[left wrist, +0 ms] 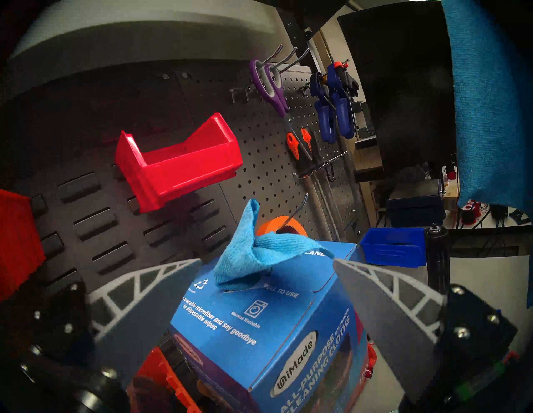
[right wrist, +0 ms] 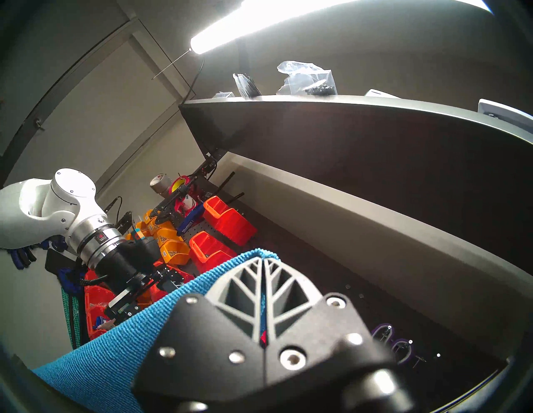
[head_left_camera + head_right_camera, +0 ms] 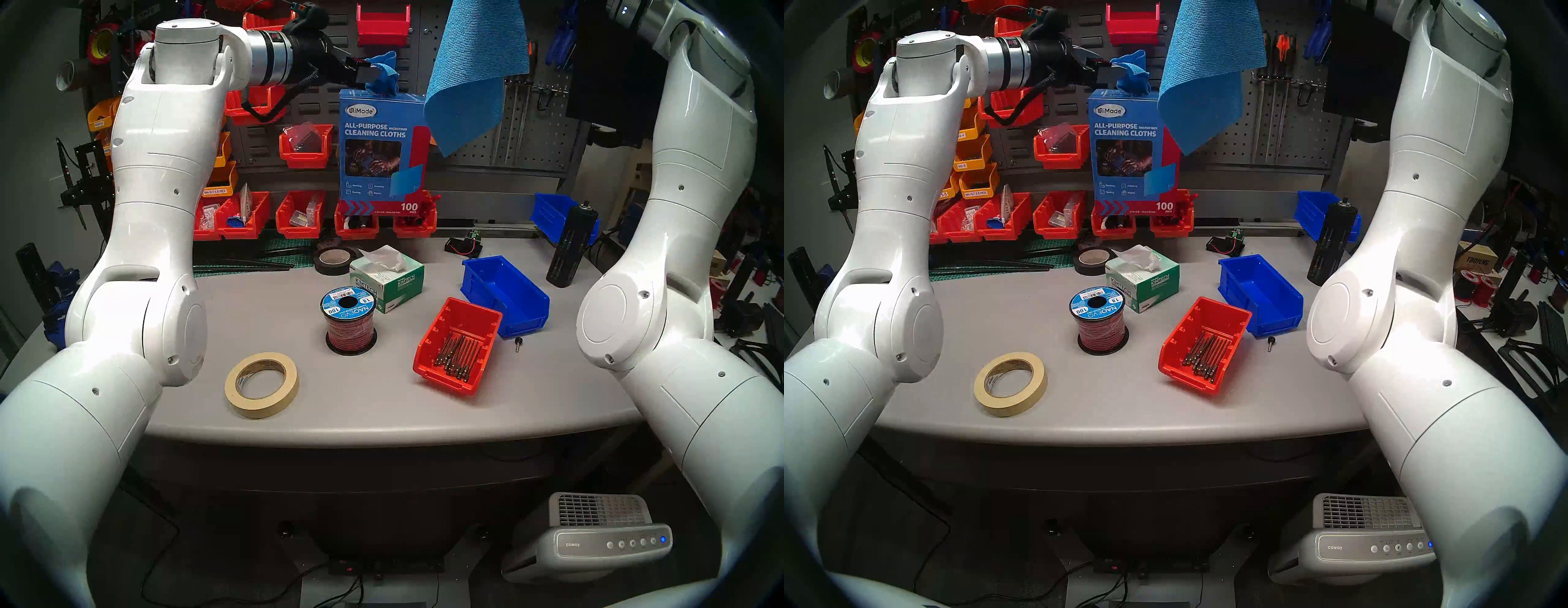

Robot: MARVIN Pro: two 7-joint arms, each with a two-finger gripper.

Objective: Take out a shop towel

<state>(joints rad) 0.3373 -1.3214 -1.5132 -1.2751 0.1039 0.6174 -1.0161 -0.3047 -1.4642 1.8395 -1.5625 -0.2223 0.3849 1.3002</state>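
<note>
The shop towel (image 3: 471, 72) is a bright-blue microfibre cloth hanging open high above the back of the table, right of the blue cardboard box (image 3: 382, 148). It also shows in the right wrist view (image 2: 115, 346). My right gripper (image 2: 264, 261) is shut on its top edge; the gripper is above the head views' top edge. A second blue cloth tuft (image 1: 245, 256) pokes from the box's top slot. My left gripper (image 1: 266, 259) is open just above the box top, its fingers either side of the tuft (image 3: 382, 76).
The box stands at the back by red bins (image 3: 356, 220) under a pegboard with tools (image 1: 331, 109). On the table are a Kimtech tissue box (image 3: 388, 278), wire spool (image 3: 350, 318), masking tape (image 3: 261, 384), red bin of bits (image 3: 458, 344), blue bin (image 3: 505, 293) and black cylinder (image 3: 570, 246).
</note>
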